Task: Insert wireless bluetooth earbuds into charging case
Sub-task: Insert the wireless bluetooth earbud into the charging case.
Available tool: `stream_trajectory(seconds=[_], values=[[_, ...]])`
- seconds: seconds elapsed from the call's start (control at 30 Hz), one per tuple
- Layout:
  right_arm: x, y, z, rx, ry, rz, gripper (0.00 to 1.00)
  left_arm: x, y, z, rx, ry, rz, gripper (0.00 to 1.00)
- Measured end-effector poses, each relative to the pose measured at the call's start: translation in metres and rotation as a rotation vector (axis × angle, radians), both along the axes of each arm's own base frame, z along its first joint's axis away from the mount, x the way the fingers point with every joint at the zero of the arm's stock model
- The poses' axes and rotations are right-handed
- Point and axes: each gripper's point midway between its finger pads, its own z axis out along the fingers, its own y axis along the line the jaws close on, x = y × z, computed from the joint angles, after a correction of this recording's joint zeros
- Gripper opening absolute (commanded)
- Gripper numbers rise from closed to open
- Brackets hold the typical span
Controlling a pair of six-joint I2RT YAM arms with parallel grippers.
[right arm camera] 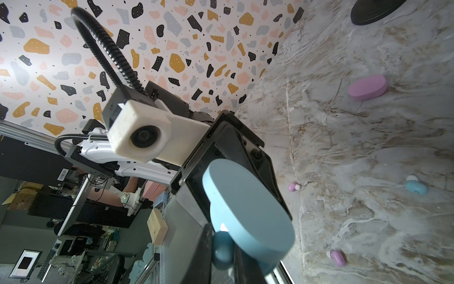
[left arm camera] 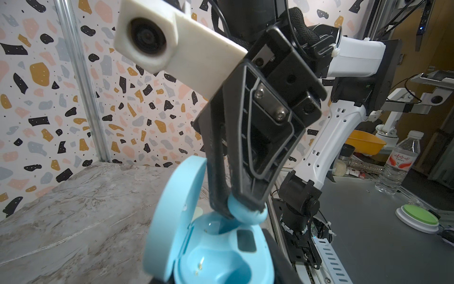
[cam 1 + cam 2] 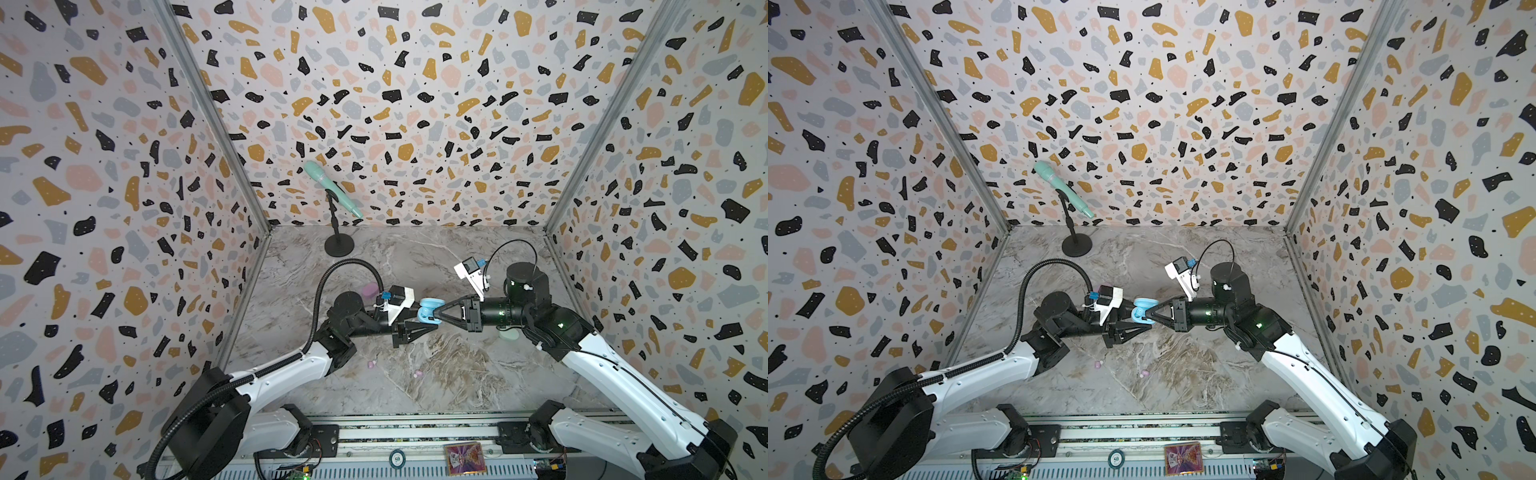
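Observation:
My left gripper (image 3: 429, 322) is shut on the light blue charging case (image 3: 427, 308), held above the table with its lid (image 2: 172, 216) swung open. In the left wrist view both wells of the case base (image 2: 221, 258) are empty. My right gripper (image 3: 436, 314) comes in from the right, shut on a light blue earbud (image 2: 243, 212) that sits at the rim of one well. The right wrist view shows the same earbud (image 1: 222, 248) between my fingers (image 1: 204, 258), behind the lid (image 1: 245, 209). Another blue earbud (image 1: 416, 188) and two pink earbuds (image 3: 371, 364) (image 3: 417, 374) lie on the table.
A shut pink case (image 1: 367, 87) lies behind the left wrist. A mint case (image 3: 509, 332) shows partly under the right arm. A mint microphone (image 3: 332, 189) on a black stand (image 3: 339, 245) is at the back. Patterned walls enclose three sides.

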Motion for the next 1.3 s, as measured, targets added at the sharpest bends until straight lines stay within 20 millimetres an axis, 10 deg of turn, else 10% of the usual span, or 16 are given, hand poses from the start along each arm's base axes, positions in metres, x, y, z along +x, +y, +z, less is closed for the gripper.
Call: stream_trajectory(seconds=[1.3], values=[[0.0083, 0.0060, 0.0041, 0.017, 0.005, -0.041, 0.07, -0.0028, 0.0056, 0.0085, -0.011, -0.009, 0.008, 0.15]])
